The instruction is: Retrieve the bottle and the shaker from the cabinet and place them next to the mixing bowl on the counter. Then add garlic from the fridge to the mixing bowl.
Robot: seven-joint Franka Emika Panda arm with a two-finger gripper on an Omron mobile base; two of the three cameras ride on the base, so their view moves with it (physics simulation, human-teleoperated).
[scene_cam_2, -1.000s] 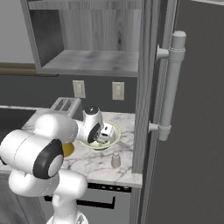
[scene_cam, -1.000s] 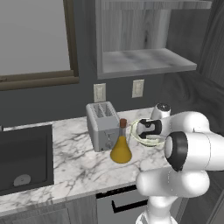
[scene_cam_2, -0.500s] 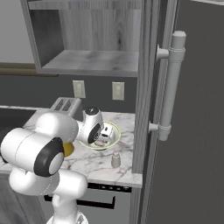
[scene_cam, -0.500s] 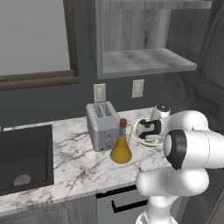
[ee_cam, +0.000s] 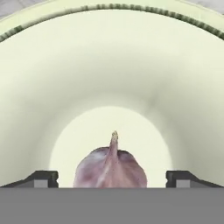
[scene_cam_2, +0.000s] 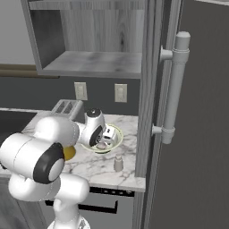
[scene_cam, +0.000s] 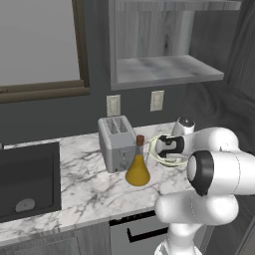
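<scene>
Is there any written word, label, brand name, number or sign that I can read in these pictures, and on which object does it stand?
None: no readable text in any view.
The bottle, the toaster, the shaker, the mixing bowl and the fridge carry no lettering.
The two wall outlets are plain plates.
The garlic between the open gripper tips bears no mark.

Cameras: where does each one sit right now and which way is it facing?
Left base view: behind the arm on its left, looking over the counter at toaster, bottle and mixing bowl; arm at lower right.
Right base view: behind on its right, facing the fridge, shaker and bowl; arm at lower left.
Hand view: on the hand, looking into the bowl at the garlic; fingertips spread.
All share the bowl.
</scene>
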